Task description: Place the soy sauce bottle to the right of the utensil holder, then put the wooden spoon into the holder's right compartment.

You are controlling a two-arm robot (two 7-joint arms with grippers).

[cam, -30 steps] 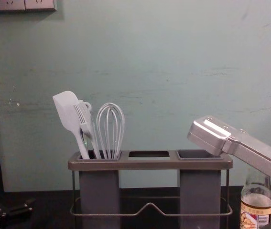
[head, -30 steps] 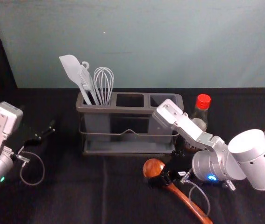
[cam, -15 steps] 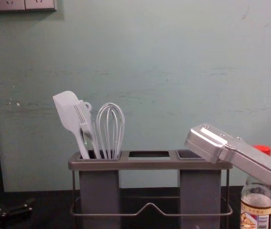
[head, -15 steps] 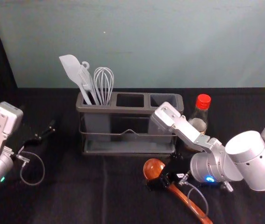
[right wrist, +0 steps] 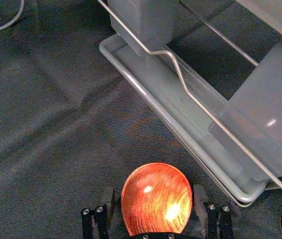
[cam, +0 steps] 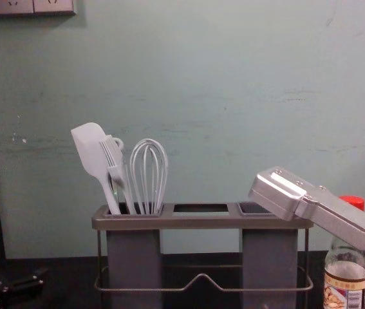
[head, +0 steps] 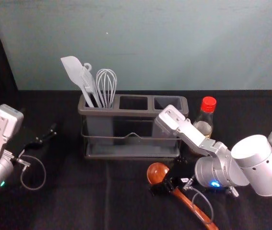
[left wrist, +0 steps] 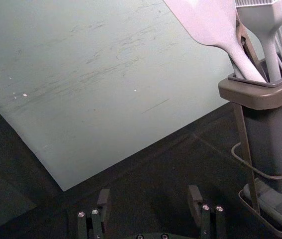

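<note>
The wooden spoon (head: 194, 208) lies on the black cloth before the holder, its bowl (right wrist: 156, 198) toward the holder. My right gripper (head: 165, 182) is low over the spoon near the bowl; in the right wrist view the gripper (right wrist: 154, 199) is open, one finger on each side of the bowl. The soy sauce bottle (head: 205, 120), red-capped, stands upright right of the utensil holder (head: 143, 113), partly behind my right arm. The holder's right compartment (head: 168, 101) is empty. My left gripper (head: 47, 135) is parked left of the holder; in its wrist view the gripper (left wrist: 149, 201) is open.
A white spatula (head: 72, 71), a brush and a whisk (head: 106, 86) stand in the holder's left compartment. The holder's wire rail (cam: 201, 277) runs along its front. Behind the table rises a pale wall (cam: 201, 96).
Compared with a second ago, my right gripper has come down slightly around the spoon, and its arm is lower in the chest view, uncovering the bottle's red cap. The left arm is unmoved.
</note>
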